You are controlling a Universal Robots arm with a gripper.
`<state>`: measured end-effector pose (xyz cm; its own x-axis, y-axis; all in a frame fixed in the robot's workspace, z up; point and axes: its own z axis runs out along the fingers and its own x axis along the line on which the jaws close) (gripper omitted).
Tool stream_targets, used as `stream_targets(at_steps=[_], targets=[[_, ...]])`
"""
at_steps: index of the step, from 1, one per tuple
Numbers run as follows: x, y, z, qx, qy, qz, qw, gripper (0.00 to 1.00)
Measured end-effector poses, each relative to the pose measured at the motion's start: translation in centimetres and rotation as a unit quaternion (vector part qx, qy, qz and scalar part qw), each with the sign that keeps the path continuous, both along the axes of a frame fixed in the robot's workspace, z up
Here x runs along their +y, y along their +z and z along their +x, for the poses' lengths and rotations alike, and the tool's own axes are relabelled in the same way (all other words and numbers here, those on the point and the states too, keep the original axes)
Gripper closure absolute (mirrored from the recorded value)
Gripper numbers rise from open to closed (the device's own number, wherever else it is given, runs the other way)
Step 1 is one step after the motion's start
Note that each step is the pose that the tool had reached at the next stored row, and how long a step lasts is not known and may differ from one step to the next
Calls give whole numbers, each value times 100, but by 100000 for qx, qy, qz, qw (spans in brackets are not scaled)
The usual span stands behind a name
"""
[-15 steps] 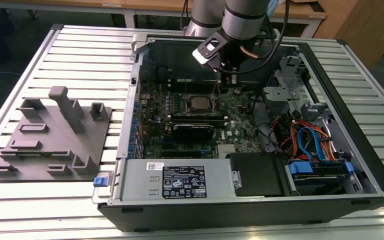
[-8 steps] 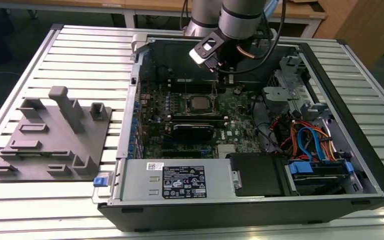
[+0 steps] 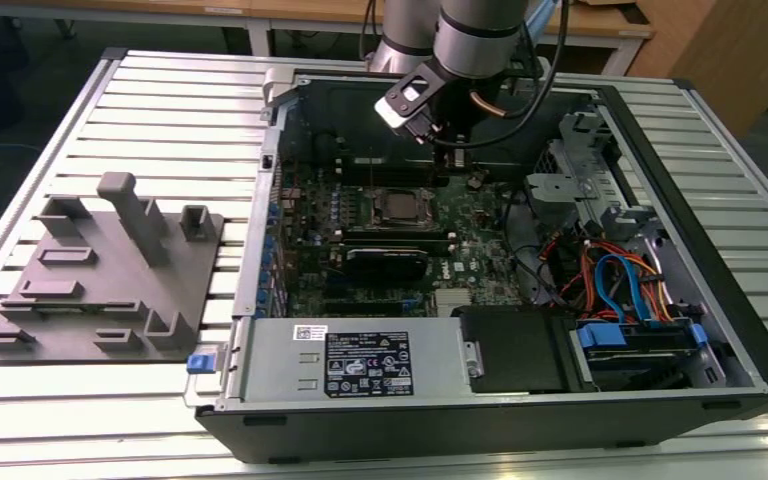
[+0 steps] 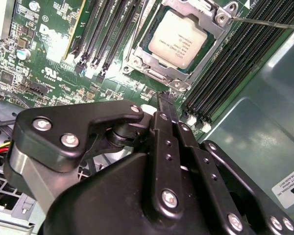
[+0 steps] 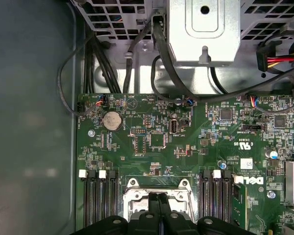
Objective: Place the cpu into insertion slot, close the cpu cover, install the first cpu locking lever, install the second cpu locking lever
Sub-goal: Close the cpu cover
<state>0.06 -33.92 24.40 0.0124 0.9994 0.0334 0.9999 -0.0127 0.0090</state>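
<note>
The cpu [image 4: 179, 39], a flat silver-grey square, lies in the insertion slot on the green motherboard. The cpu cover [image 4: 149, 66], a silvery frame, lies flat around it with the chip showing through its cut-out. A thin metal locking lever [image 4: 267, 22] runs off from one corner of the socket. My gripper [image 4: 162, 100] hangs just above the board beside the socket, its black fingers pressed together with nothing between them. In the first wrist view the gripper [image 5: 157, 200] stands over the cover's edge [image 5: 136, 196]. The exterior view has the gripper [image 3: 446, 150] behind the cpu [image 3: 395, 207].
Black memory slots [image 4: 235, 63] flank the socket on both sides. A black heatsink block [image 3: 387, 262] sits nearer the case front. Cables [image 3: 618, 285] and a drive cage [image 3: 584, 150] fill the exterior view's right. A grey fixture [image 3: 104, 270] stands on the table to the exterior view's left.
</note>
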Motion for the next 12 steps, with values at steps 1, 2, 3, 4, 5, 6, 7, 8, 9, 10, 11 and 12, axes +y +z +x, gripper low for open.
stream_targets(at_steps=[1,2,3,4,5,6,7,8,9,10,11,12], targets=[[0,-3,0,-1,-2,7,100000,89],[0,-6,-1,-6,-3,12,100000,89],[0,-9,-2,-5,-8,8,100000,89],[0,-11,-3,0,1,-2,100000,89],[0,-18,-5,-4,0,6,100000,89],[0,-22,-12,-2,0,4,100000,89],[0,-22,-12,-3,-1,7,100000,89],[0,-22,-12,-2,0,5,100000,89],[0,-23,-12,-2,0,9,100000,89],[0,-22,-12,-3,-2,7,100000,89],[0,-24,-14,-3,0,5,100000,89],[0,-25,-16,-3,1,4,100000,89]])
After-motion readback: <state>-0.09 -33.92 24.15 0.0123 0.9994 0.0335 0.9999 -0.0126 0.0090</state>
